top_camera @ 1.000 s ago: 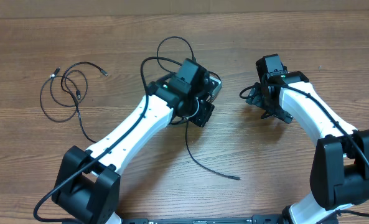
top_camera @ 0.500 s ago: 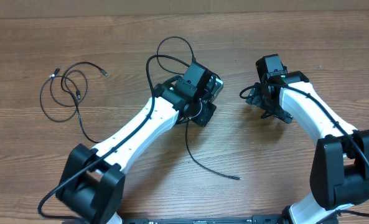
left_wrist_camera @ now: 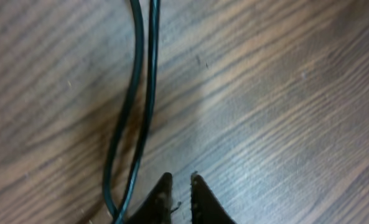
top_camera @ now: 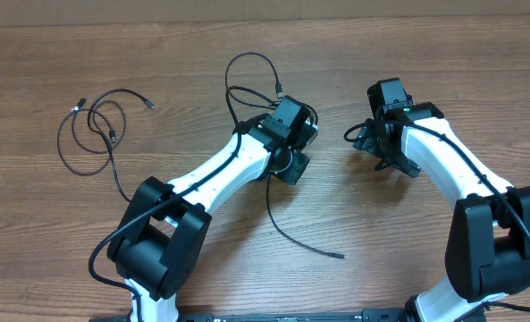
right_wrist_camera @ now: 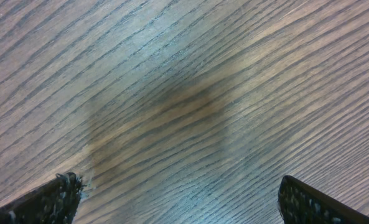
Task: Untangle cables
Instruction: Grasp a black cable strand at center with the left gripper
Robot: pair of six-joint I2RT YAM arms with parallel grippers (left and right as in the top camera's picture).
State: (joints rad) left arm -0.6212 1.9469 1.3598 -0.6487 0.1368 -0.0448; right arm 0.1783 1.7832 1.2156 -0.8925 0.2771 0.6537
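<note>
Cables (left_wrist_camera: 150, 74) look light, limp; pinch mid-strand. Left fingers (left_wrist_camera: 162, 199) nearly closed, empty; right fingers (right_wrist_camera: 53, 199) wide open, empty.

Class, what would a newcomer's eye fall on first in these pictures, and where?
The white left arm stretches diagonally to the centre of the table, its end effector over a long black cable that loops beyond it and trails toward the near edge. A looped cable bundle lies far left; the right end effector gapes wide over bare wood.
</note>
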